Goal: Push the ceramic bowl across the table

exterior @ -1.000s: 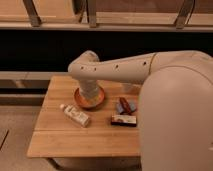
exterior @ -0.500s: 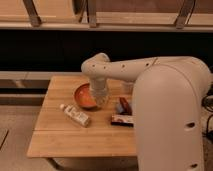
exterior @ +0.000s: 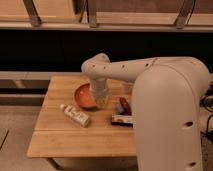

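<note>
Since a second ago the wrist has swung right, uncovering most of the ceramic bowl [exterior: 83, 96], which has not moved; little change in the last half second. Gripper [exterior: 101, 100] hangs straight down at the bowl's right rim, touching or just beside it; whether it is released or clenched, cannot tell. Bowl sits upright at mid-table, toward the far edge. Judged: glazed ceramic, stiff, fairly heavy, should slide readily on wood, breakable if it goes over an edge. No grip needed; press low on the outer wall, on the side facing away from the travel, so it slides rather than tips. White bottle [exterior: 75, 115] lies on its side just in front of the bowl, red-and-white box [exterior: 121, 120] to the right, near the robot's body. Table [exterior: 65, 141]: light planked wood, seams may catch the foot. Dark recess behind, railed shelf above, pale floor.
</note>
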